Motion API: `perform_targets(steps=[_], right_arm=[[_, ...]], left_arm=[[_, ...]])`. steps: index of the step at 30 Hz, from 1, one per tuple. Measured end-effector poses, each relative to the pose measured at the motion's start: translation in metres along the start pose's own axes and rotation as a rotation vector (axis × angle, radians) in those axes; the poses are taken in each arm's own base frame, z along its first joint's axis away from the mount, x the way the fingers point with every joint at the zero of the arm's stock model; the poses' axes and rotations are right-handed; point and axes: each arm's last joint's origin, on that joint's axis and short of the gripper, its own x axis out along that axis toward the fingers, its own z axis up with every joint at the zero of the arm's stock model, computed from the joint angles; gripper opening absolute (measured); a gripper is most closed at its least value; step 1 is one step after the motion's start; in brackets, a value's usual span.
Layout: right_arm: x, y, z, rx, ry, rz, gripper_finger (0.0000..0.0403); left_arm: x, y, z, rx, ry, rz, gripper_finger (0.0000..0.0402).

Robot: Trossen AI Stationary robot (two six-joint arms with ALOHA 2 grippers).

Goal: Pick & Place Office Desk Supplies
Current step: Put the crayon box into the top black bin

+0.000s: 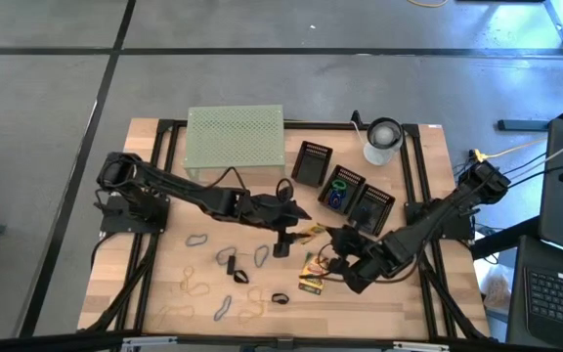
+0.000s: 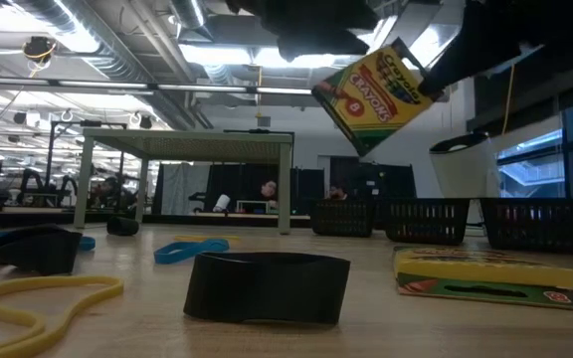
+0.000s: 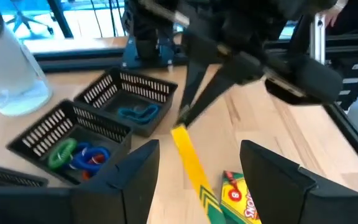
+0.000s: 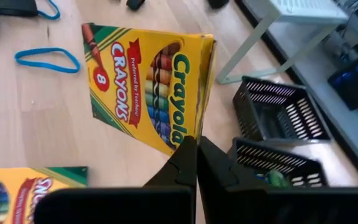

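I see the right gripper [image 4: 196, 163] near the middle of the wooden surface [image 1: 164, 274], its fingers pinching the edge of a yellow and green cardboard crayon box [image 4: 146, 87], which hangs tilted in the air, clear of the surface. A second crayon box of the same kind [image 2: 480, 274] lies flat just near of it. The left gripper [image 3: 197, 168] hovers just left of the lifted box, fingers spread. Three black mesh baskets [image 1: 342, 188] sit on the far right, the middle one holding blue and green rubber bands [image 3: 79, 154]. More bands [image 1: 197, 287] lie scattered near left.
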Motion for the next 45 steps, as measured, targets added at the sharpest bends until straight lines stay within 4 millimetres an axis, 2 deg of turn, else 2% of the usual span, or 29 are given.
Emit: perform_targets(steps=[12,21,45], right_arm=[[0.0021,0.0000,0.0052,-0.085,-0.051,-0.032,0.0000],[0.0020,0.0002,0.0066,-0.092,-0.073,-0.050,0.0000],[0.0021,0.0001,0.0067,-0.094,-0.073,-0.050,0.0004]], left_arm=[[0.0034,0.0012,-0.0041,-0.057,0.018,0.053,0.0218],[0.0038,0.0057,-0.0081,-0.123,0.059,0.070,0.0198],[0.0038,0.0065,-0.0084,-0.122,0.062,0.072,0.0048]])
